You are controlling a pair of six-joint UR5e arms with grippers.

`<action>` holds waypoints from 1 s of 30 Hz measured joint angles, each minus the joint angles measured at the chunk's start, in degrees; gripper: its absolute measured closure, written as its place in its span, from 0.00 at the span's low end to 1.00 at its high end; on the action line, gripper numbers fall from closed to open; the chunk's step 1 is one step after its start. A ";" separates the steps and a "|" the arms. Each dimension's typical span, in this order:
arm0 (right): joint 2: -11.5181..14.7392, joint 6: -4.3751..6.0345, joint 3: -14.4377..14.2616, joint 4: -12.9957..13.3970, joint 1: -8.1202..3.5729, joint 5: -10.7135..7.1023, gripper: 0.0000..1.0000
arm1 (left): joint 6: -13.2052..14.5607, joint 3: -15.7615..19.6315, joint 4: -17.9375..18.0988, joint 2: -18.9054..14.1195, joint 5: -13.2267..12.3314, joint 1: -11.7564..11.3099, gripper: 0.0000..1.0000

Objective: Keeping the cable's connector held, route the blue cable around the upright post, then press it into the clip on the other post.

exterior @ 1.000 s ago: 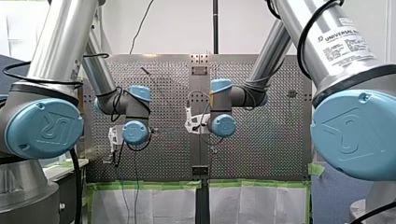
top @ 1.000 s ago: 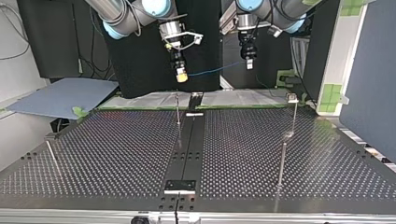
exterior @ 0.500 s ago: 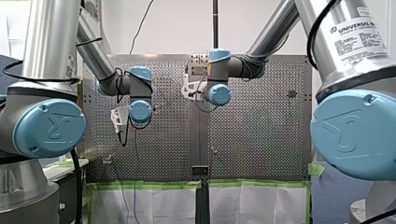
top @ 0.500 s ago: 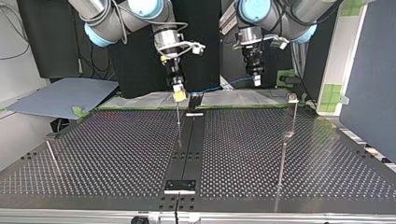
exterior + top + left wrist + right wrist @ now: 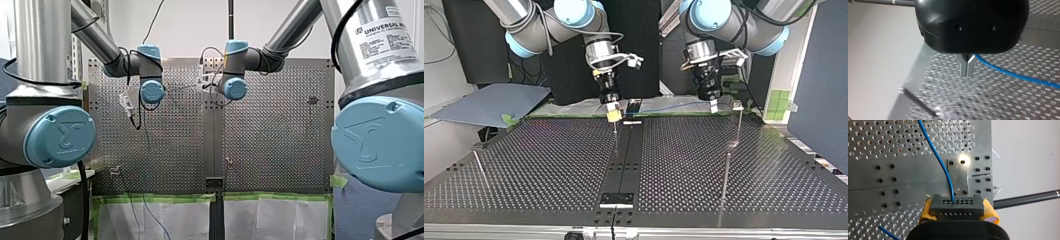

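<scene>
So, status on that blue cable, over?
Right end effector shut on connector. Left end effector shut on cable. Cable hangs between them, not yet in clip. Nothing blocking.

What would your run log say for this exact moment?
right gripper: shut on connector | left gripper: shut on cable | cable: not yet around post | clip: no cable yet

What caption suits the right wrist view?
My right gripper clamps the grey connector, blue cable running ahead over the perforated table.
</scene>
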State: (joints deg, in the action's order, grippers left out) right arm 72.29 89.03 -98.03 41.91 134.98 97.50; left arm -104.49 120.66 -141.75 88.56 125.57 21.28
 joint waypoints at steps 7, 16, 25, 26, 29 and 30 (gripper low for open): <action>-2.32 0.02 3.41 -1.49 0.07 -1.18 1.00 | 0.25 -3.29 -3.72 -3.71 -1.05 -1.10 1.00; -2.08 0.03 7.88 -5.69 0.23 -2.65 1.00 | 0.67 -4.73 -8.45 -8.47 -2.75 -2.78 1.00; -2.01 0.49 13.14 -8.28 -0.02 -4.47 1.00 | 0.02 -6.35 -11.03 -9.42 -5.56 -4.78 1.00; -2.01 0.57 13.91 -8.57 -0.02 -4.65 1.00 | -0.10 -6.69 -11.06 -9.16 -5.94 -4.96 1.00; -2.01 0.69 15.76 -9.15 -0.01 -5.31 1.00 | -0.39 -8.12 -11.34 -7.84 -6.83 -5.53 1.00; -2.01 0.74 16.30 -9.28 -0.03 -5.53 1.00 | -0.44 -8.62 -11.53 -7.39 -6.98 -5.69 1.00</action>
State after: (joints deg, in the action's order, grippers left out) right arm 70.28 89.77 -81.72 32.63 134.95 91.97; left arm -104.92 112.05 -153.27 81.17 118.59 15.59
